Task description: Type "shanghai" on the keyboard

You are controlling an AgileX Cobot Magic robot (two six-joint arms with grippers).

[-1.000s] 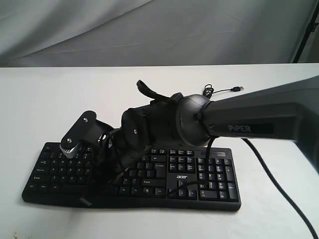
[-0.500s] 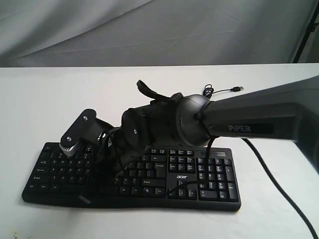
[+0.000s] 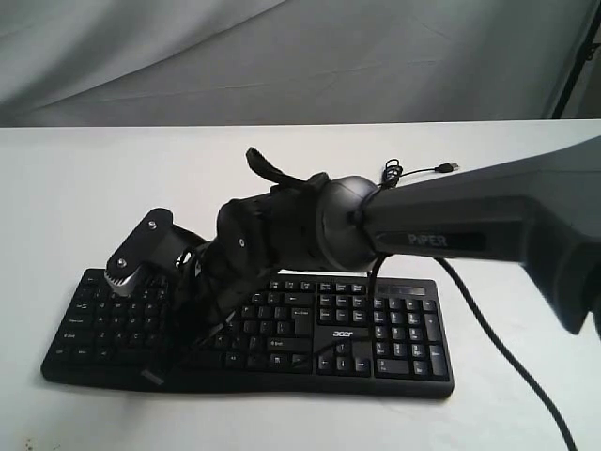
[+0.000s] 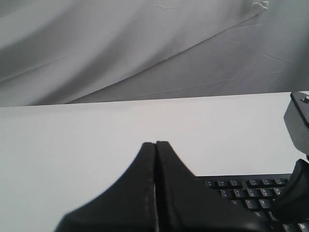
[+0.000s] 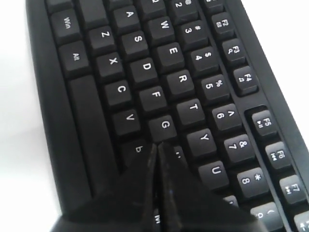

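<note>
The black keyboard [image 3: 394, 329] with white legends and an acer logo lies flat near the table's front edge. My right arm reaches across from the right, and its gripper [image 3: 186, 318] is down over the keyboard's left half. In the right wrist view that gripper [image 5: 157, 146] is shut with nothing in it. Its joined tips sit at the near edge of the G key [image 5: 164, 125], between B and H. My left gripper [image 4: 155, 144] is shut too and holds nothing. It hovers over bare white table, with the keyboard's [image 4: 246, 193] top rows off to one side.
The keyboard's thin USB cable [image 3: 418, 171] lies coiled on the table behind it. A thicker black cable [image 3: 507, 357] from the right arm trails over the table at the right. A grey cloth backdrop [image 3: 300, 56] closes off the far edge.
The right arm has shifted a little to the left along the keyboard, carrying its shut gripper with it. The keyboard has stayed put.
</note>
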